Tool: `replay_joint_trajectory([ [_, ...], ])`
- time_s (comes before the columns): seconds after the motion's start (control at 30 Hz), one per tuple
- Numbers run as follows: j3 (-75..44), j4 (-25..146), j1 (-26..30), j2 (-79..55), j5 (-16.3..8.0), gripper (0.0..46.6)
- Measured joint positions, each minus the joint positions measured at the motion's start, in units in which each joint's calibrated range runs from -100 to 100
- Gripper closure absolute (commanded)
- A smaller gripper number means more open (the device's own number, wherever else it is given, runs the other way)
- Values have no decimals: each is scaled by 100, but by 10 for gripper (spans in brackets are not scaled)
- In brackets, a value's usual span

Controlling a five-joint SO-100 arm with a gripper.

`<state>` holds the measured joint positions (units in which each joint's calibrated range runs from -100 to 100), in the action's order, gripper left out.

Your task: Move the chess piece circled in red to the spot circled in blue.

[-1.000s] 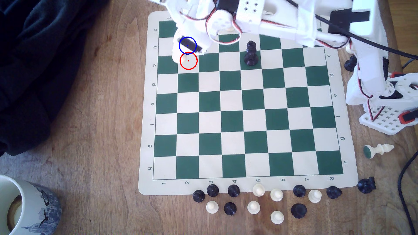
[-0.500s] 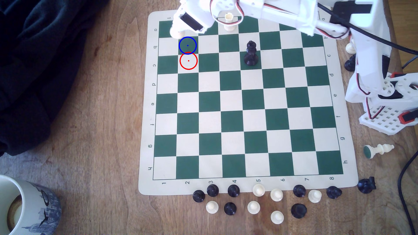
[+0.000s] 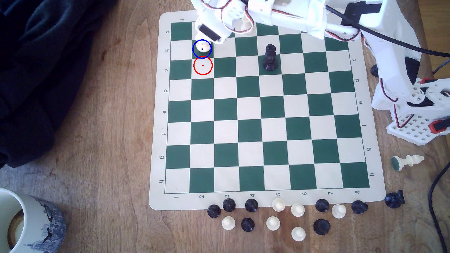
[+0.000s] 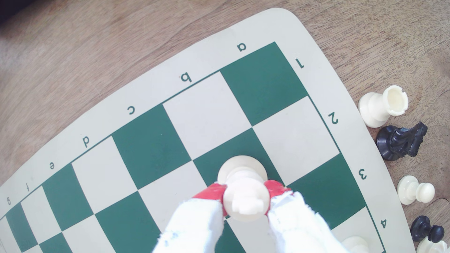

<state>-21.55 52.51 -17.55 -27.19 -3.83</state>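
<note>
The chess piece, tall and cream-white, stands inside the drawn blue ring in the exterior view. In the wrist view its round base [image 4: 242,167] rests on the dark green square that is the spot circled in blue [image 4: 219,155], seen as bare green [image 3: 194,56] at the ring's edge. My gripper [image 4: 246,194] has its red-tipped fingers [image 4: 211,193] pressed on both sides of the piece's head, shut on it. From outside, the gripper [image 3: 204,40] reaches in from the board's far edge. The red ring [image 3: 202,65] marks a bare cream square.
A black piece [image 3: 270,58] stands three files toward the exterior view's right. A cream piece [image 3: 244,24] sits behind the arm. Several pawns [image 3: 272,222] line the near edge. A fallen cream piece [image 3: 407,161], mug [image 3: 24,219], dark cloth [image 3: 36,73] and arm base [image 3: 414,102] surround the board.
The gripper swung from the circled squares toward the board's far edge, then came back. The cream piece now stands in the blue ring and the red-ringed square is bare.
</note>
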Motion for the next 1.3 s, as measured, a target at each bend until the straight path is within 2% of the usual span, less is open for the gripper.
replay_joint_trajectory([
  [0.7, 0, -159, 29, -184, 15, 461],
  [0.73, 0, -159, 29, -184, 15, 455],
  [0.77, 0, -159, 29, -184, 15, 388],
  [0.8, 0, -159, 29, -184, 15, 357],
  [0.87, 0, -159, 29, -184, 15, 327],
  [1.07, 0, -120, 29, -193, 10, 293],
  [1.3, 280, 239, 29, -25, 5, 298],
])
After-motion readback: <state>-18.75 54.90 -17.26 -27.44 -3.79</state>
